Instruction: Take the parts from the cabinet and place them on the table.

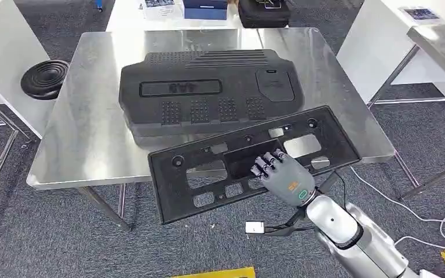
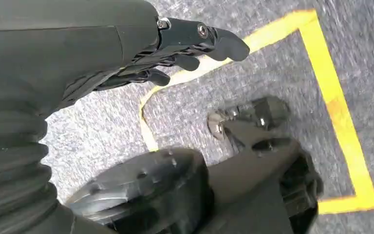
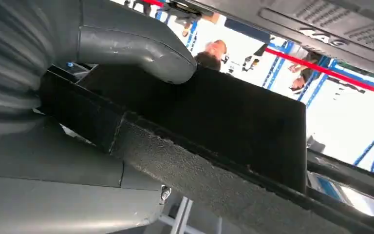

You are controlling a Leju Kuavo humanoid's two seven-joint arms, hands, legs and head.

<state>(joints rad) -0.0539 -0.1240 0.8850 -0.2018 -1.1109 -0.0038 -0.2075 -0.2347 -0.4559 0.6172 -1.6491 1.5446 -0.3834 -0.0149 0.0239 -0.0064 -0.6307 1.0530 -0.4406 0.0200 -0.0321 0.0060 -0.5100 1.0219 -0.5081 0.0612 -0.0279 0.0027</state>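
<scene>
A long flat black plastic panel (image 1: 208,174) with several cut-outs lies slanted over the front edge of the steel table (image 1: 87,133), its near part hanging past the edge. My right hand (image 1: 281,174) grips the panel at its raised middle section, fingers on top; the right wrist view shows the thumb (image 3: 141,51) pressed against the panel's edge (image 3: 214,126). A large black ribbed engine cover (image 1: 208,90) rests on the table behind the panel. My left hand (image 2: 175,48) hangs over the carpet with fingers loosely curled and nothing in them.
A round black stool-like seat stands beside a white table at the left. More tables stand at the back and right. A white cable (image 1: 417,217) trails on the grey carpet at the right. Yellow tape (image 2: 336,107) marks the floor.
</scene>
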